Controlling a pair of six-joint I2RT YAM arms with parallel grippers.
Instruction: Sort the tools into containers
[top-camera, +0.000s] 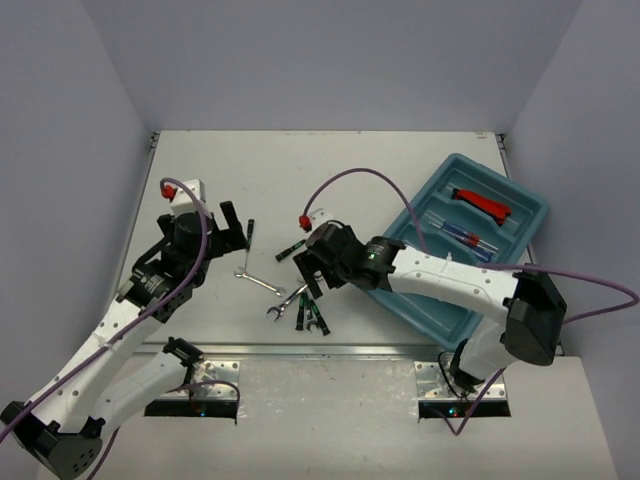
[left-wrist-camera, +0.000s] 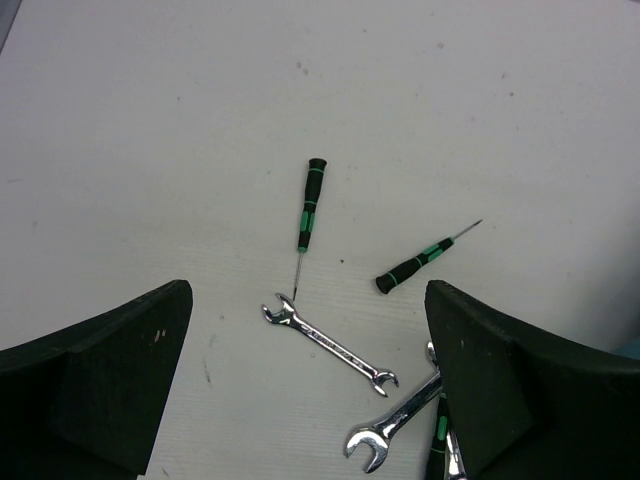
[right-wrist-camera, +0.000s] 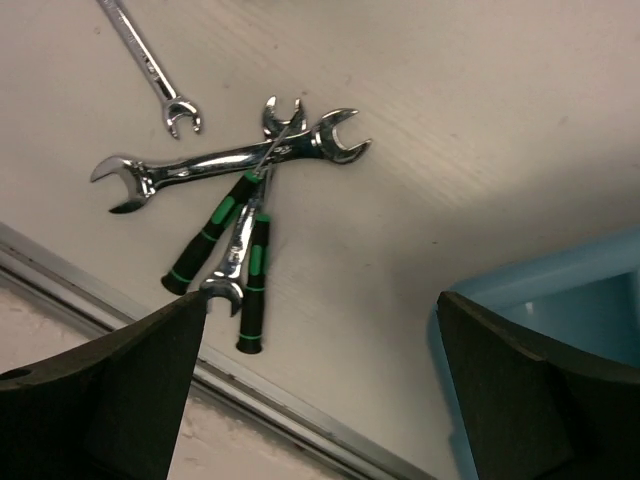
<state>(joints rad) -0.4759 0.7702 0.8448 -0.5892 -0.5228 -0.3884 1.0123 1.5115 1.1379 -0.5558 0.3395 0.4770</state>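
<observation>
The teal tray (top-camera: 440, 310) lies at the right; in it are a red-handled tool (top-camera: 481, 203) and blue-handled screwdrivers (top-camera: 466, 238). On the table lie a black-green screwdriver (top-camera: 250, 235) (left-wrist-camera: 308, 210), a second one (top-camera: 291, 250) (left-wrist-camera: 415, 265), a small silver wrench (top-camera: 258, 281) (left-wrist-camera: 330, 345), and a pile of wrenches and green-black screwdrivers (top-camera: 301, 306) (right-wrist-camera: 235, 200). My left gripper (top-camera: 238, 230) (left-wrist-camera: 310, 400) is open and empty above the small wrench. My right gripper (top-camera: 306, 272) (right-wrist-camera: 320, 400) is open and empty, between the pile and the tray corner (right-wrist-camera: 560, 300).
A metal rail (top-camera: 300, 350) (right-wrist-camera: 300, 420) runs along the table's front edge just past the pile. Purple cables (top-camera: 370, 180) loop over both arms. Walls close the table at the back and sides.
</observation>
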